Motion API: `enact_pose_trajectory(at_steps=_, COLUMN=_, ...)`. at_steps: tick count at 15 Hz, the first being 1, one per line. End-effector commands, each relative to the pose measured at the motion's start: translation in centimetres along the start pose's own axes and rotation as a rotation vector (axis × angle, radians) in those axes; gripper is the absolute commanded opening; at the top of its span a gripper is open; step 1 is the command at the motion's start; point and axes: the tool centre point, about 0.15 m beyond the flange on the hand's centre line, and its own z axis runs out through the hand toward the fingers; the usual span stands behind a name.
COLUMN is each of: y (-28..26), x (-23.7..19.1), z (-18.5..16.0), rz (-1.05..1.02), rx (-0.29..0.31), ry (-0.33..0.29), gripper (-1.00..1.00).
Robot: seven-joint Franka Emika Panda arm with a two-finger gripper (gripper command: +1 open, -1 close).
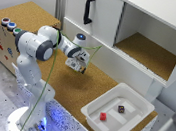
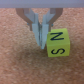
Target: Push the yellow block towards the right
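- A white robot arm (image 1: 37, 45) is reaching from the lower left of the exterior view toward the middle of the frame, over a brown cork-like table top (image 1: 93, 88).
- Its gripper (image 1: 80, 68) is pointing down at the cork just left of the frame's centre; in this view the fingertips are blurred, and it is hard to tell whether they are touching the surface.
- In the wrist view the gripper (image 2: 42, 39) is showing its two grey fingers (image 2: 33, 26) drawn narrow, tips almost together, with nothing between them.
- The yellow block (image 2: 56, 43) is sitting on the cork just beside the fingertips, its near edge touching or almost touching them; which one cannot be told. Dark marks like the letters N and S are showing on its faces.
- The yellow block cannot be made out in the exterior view, being too small or hidden by the gripper.
- A white tray (image 1: 91, 111) is sitting at the lower right of the exterior view, holding a small red block (image 1: 103, 116) and a small dark block (image 1: 121, 109), the two apart from each other.
- A white cabinet (image 1: 141, 30) is filling the upper right, with a black handle (image 1: 88, 10) on its door and an open compartment; its right side is cut off by the frame edge.
- A box with coloured buttons (image 1: 9, 25) is sitting at the left edge, partly cut off.
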Motion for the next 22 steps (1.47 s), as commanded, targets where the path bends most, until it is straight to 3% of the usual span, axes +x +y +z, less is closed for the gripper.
enact_pose_trajectory(at_steps=1, y=4.8, x=0.8, z=0.3, rz=0.004, rx=-0.027, ry=-0.074, gripper=-1.00)
enact_pose_trajectory(at_steps=4, y=7.6, x=-0.2, z=0.2, rz=0.093, rx=-0.062, ry=-0.033, gripper=-1.00)
enact_pose_trajectory(at_steps=9, y=10.5, x=-0.2, z=-0.2, rz=0.131, rx=-0.085, ry=-0.024, gripper=-1.00)
enact_pose_trajectory(at_steps=17, y=14.4, x=0.8, z=-1.8, rz=0.100, rx=-0.124, ry=-0.094, gripper=-1.00)
enact_pose_trajectory(at_steps=21, y=12.4, x=1.4, z=-4.7, rz=0.096, rx=-0.101, ry=-0.008, gripper=-1.00)
enact_pose_trajectory(at_steps=22, y=11.9, x=1.2, z=-5.9, rz=0.100, rx=-0.102, ry=0.006, gripper=1.00)
